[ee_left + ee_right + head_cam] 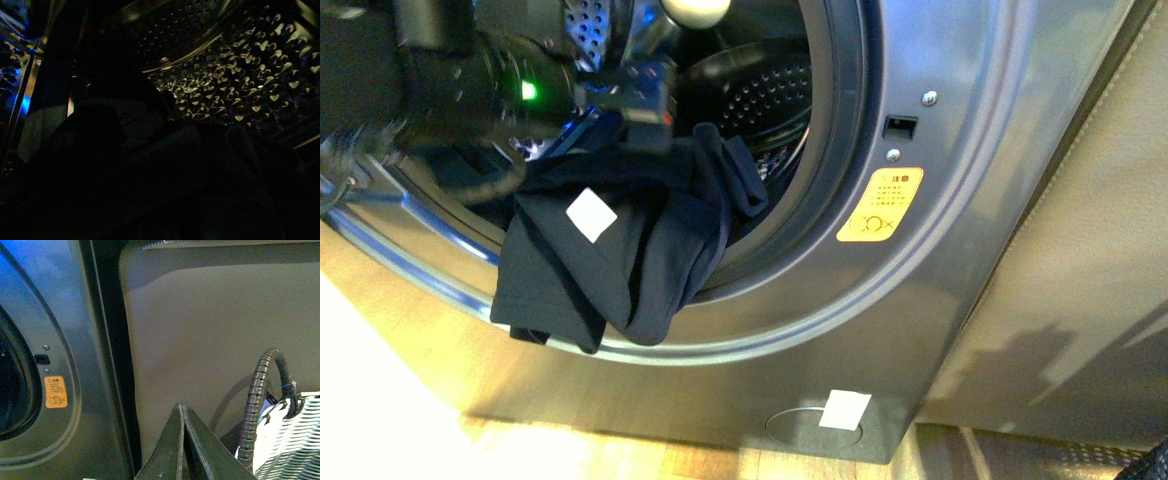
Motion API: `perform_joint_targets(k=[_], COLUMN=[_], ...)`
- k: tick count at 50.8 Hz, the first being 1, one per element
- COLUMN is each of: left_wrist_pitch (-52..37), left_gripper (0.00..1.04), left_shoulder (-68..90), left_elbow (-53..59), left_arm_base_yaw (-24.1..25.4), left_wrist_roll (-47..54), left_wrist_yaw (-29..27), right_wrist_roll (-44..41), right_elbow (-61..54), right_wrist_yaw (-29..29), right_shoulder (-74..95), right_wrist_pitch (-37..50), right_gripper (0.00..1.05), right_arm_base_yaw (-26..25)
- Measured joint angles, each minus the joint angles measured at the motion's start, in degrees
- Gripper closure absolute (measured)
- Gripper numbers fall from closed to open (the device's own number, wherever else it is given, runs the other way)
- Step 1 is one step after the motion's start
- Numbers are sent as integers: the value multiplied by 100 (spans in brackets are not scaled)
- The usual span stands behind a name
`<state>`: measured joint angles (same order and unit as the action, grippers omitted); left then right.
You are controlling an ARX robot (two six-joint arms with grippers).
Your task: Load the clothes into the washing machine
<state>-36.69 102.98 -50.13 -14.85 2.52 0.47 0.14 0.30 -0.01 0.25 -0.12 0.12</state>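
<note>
- The right gripper has its two dark fingers pressed together on nothing, held outside the machine with a white woven basket close beside it.
- Farther off from it stands the washing machine, its yellow sticker beside the porthole.
- The left gripper reaches into the drum mouth above the clothes; whether its fingers are spread or closed cannot be told.
- The clothes drape over the door rim, half hanging outside, white tag showing.
- Beyond lies the dimpled drum.
</note>
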Motion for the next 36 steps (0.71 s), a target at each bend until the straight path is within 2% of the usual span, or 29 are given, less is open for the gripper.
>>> perform_joint_targets(k=[21,36], left_wrist_pitch=[-461,-557], left_gripper=[6,6], left_shoulder=[-1438,-2459], left_elbow=[1377,2205], left_arm_base_yaw=[-157,-334], left_wrist_roll=[-153,-85], left_wrist_yaw=[260,214], right_wrist_roll=[0,0], right_elbow=[0,0], right_wrist_yaw=[0,0], right_shoulder=[0,0], right_wrist_pitch=[0,0], right_gripper=[102,102], right_arm_base_yaw=[0,0])
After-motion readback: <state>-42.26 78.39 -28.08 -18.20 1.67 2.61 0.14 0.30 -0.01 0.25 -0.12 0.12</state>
